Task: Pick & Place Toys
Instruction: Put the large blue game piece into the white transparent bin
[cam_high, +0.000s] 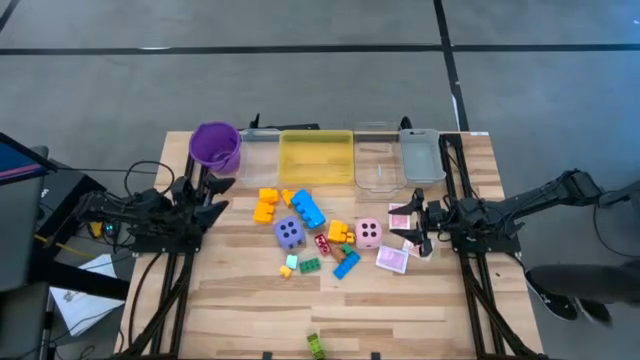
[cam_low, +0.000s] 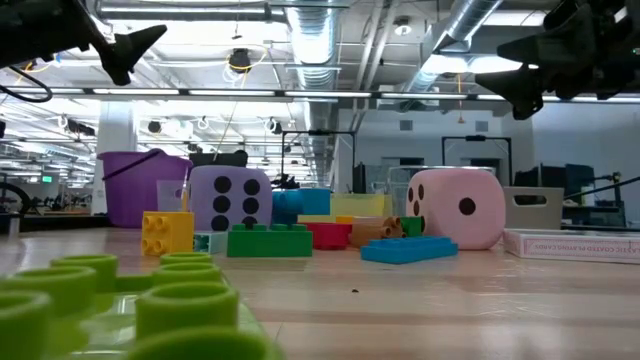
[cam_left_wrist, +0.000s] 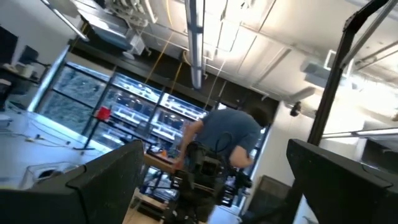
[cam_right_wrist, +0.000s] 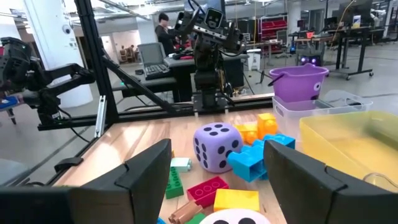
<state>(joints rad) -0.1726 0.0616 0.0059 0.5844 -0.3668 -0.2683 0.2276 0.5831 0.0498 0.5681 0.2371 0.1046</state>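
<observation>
Above the bench, two claws wait on either side of a heap of toys not yet picked.

From overhead, the left claw stands spread wide and empty just below the purple cup, while the right claw, parted partway and carrying nothing, sits over the pink playing cards; blocks, a purple die and a pink die lie between them, short of the yellow tray and clear tray. At bench height, both claws hang above the toys, touching none. The left wrist camera looks up into the room, where a person stands. The right wrist camera looks past its parted fingers at the purple die. The step looks like the approach; the next move calls for dropping onto one toy and clenching.
</observation>
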